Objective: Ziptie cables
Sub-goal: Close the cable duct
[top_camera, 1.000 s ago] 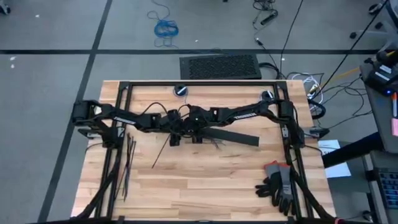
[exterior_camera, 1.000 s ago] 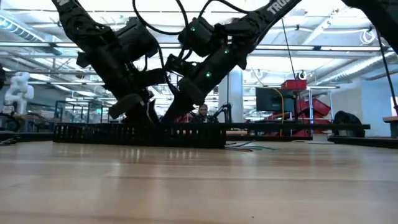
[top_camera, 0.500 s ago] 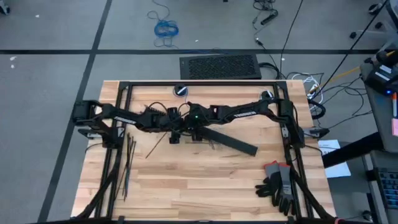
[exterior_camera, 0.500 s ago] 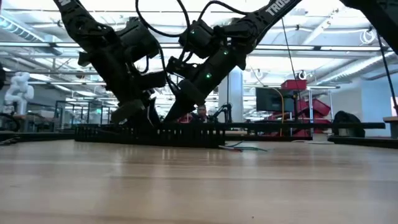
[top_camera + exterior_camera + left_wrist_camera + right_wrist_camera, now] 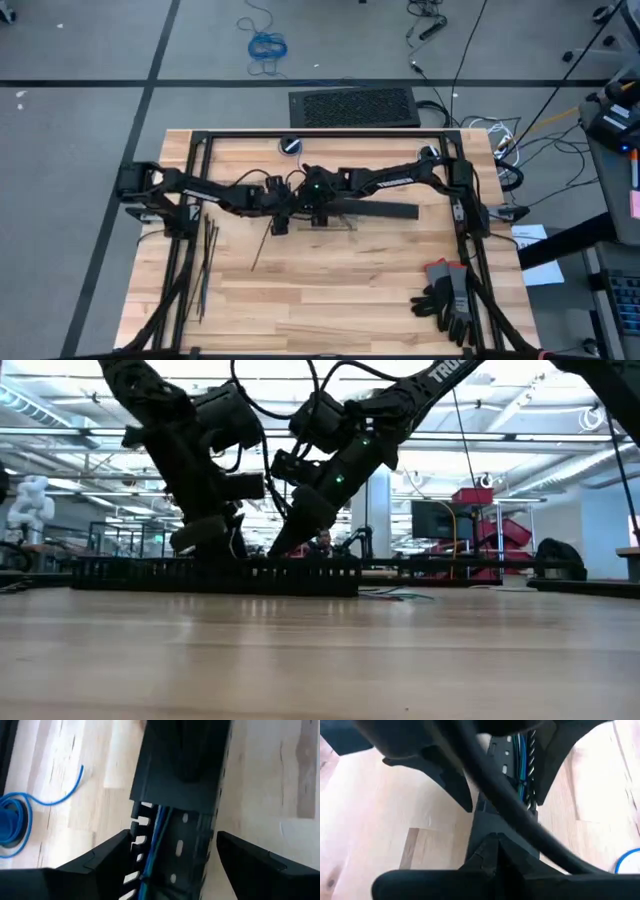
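On the near part of the pale wooden table (image 5: 330,300) lies a pair of grey and black work gloves (image 5: 447,296), well apart from the work. At the table's left edge rest the thin, straight dark plastic zipties (image 5: 209,262), and one more, already around the cables, slants out from the bar near the middle (image 5: 262,247); none is in a grip. Farther back, at mid-table, both arms meet over the long slotted black plastic bar (image 5: 372,209). The thin blue and green cables (image 5: 152,832) run inside its channel. The left end effector (image 5: 172,855) is spread wide astride the bar. The right end effector (image 5: 318,217) is at the bar too; whether it grips I cannot tell. By my judgement a ziptie is being worked around the cables; next comes more work on it at the bar.
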Controlling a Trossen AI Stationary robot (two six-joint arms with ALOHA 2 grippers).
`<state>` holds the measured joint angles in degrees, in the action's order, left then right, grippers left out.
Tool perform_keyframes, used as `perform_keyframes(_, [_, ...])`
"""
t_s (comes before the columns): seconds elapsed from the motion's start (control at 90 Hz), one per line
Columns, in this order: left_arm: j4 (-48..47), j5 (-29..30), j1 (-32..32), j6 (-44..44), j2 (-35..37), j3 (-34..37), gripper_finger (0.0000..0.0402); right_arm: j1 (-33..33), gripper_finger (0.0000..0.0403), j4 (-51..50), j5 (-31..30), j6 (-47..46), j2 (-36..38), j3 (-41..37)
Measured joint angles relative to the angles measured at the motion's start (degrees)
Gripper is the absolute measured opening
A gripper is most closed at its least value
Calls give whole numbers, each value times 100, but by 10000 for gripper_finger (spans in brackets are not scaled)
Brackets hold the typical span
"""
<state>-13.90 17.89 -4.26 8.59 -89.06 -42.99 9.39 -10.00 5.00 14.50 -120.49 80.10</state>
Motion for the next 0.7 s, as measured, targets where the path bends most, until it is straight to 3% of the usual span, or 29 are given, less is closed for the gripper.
perform_keyframes(0.189, [-711, 138, 101, -67, 0, -464, 290, 4, 0, -38, 97, 54, 7, -7])
perform_keyframes(0.367, [-1349, 682, 122, 17, 0, -741, 290, 2, 0, -46, 98, 111, 7, -5])
perform_keyframes(0.522, [-939, -152, -232, 368, 2, -467, 290, 0, 0, -56, 106, 132, 7, -5])
perform_keyframes(0.7, [-512, -659, -795, 747, 4, -231, 290, -2, 0, -113, 144, 217, 9, -1])
